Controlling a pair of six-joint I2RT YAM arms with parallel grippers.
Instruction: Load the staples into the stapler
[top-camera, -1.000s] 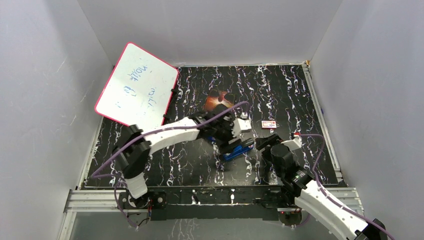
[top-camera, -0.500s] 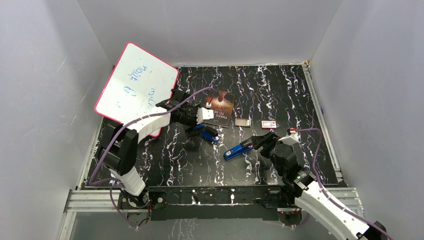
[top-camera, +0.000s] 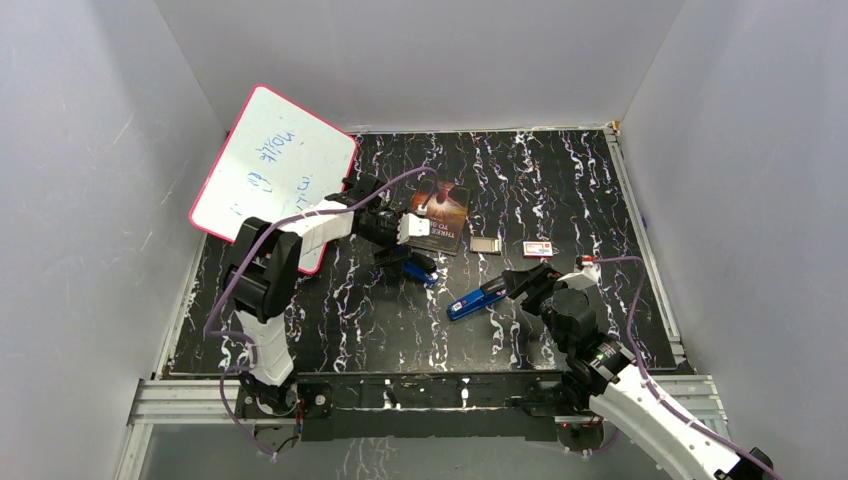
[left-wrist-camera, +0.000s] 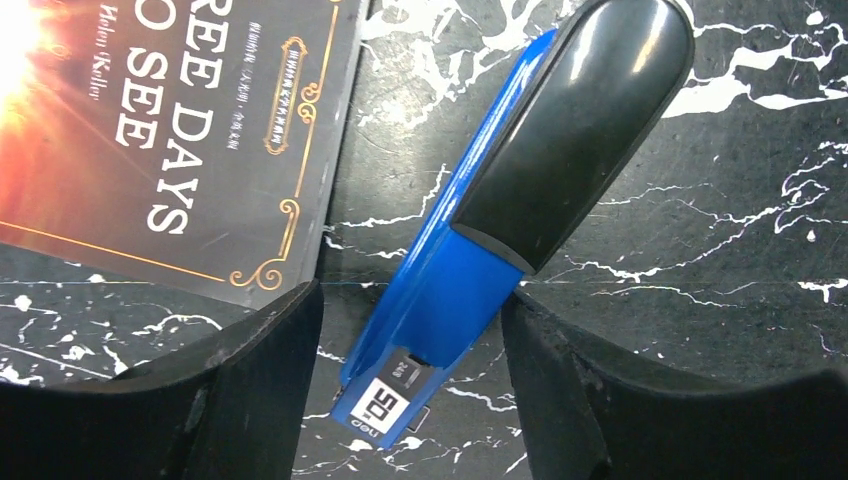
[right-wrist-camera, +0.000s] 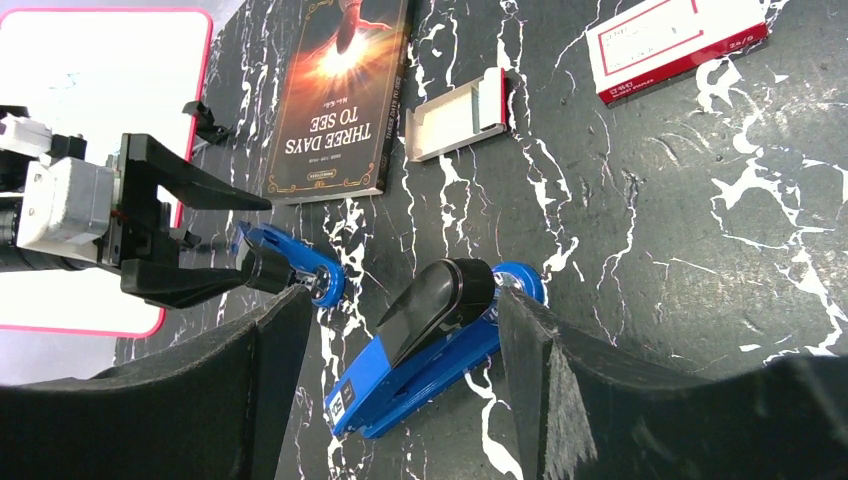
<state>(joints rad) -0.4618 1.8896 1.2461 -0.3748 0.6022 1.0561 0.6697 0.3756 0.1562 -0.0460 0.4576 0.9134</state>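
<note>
Straddling a blue plastic stapler with a glossy black top (left-wrist-camera: 520, 170), the left fingers (left-wrist-camera: 250, 390) are spread apart, one on each side of its labelled end. No clamping is seen, though the gap on one side is very slight. That stapler's long axis runs slantwise away from the fingers, just beside a dark paperback book (left-wrist-camera: 150, 130).

The right fingers (right-wrist-camera: 560, 400) are likewise spread wide with nothing gripped. A second blue stapler with a black top (right-wrist-camera: 435, 320) lies just ahead between them, its long axis slanted across the gap.

The silvery-grey staples (right-wrist-camera: 492, 97) are noted at one end of a small white open tray (right-wrist-camera: 450, 120) on the black white-veined desk (top-camera: 580, 180). The tray lies beyond the second stapler, between the book and a red-and-white box (right-wrist-camera: 680, 45), well apart from both pairs of fingers. The right arm is judged the nearer.

Not resolved: the count of strips, whether either magazine is open, which stapler is meant. In the right wrist view the first stapler is partly hidden behind the left fingers.
</note>
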